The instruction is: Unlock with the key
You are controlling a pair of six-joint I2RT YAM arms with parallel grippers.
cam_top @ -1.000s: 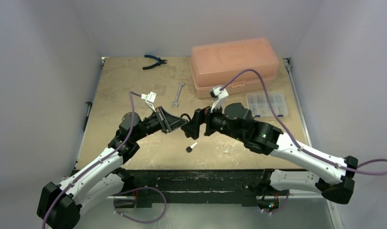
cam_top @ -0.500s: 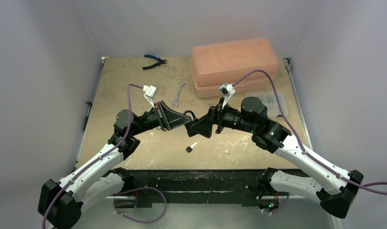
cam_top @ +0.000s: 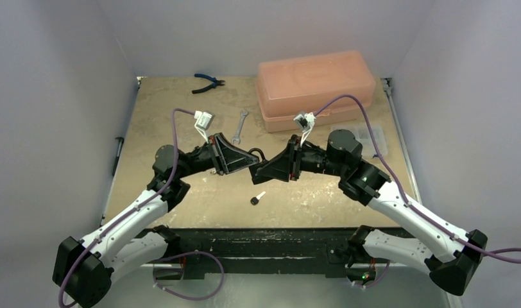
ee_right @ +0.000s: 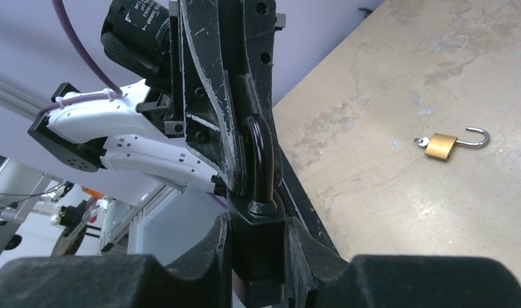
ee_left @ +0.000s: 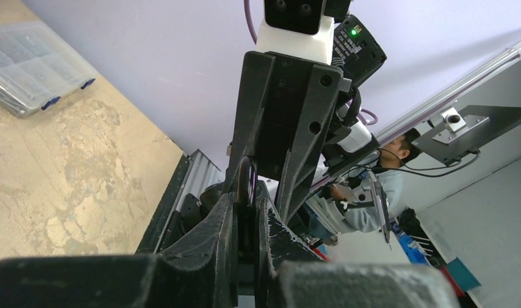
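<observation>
Top external view: we see the left tool [cam_top: 245, 162] and the right tool [cam_top: 260, 172] meeting tip to tip in the air over the middle of the bench [cam_top: 181, 115]. A small dark-and-pale object [cam_top: 257, 198] lies on the bench just below them, and it is a key. Left wrist view: the left fingers appear pinched on a thin dark shackle [ee_left: 247, 181] seen edge-on, with the right tool facing it from above. Right wrist view: the right tool is clamped on the body of a black padlock [ee_right: 258, 239]. Its shackle rises into the grip of the left tool, and the one leg we can see sits down in the body. A brass padlock [ee_right: 445, 144] lies apart on the bench with its shackle swung open. We see no key at the black padlock, and its keyway is hidden. We judge that this lock is grasped and presented but not yet opened, so inserting and turning the key remain.
</observation>
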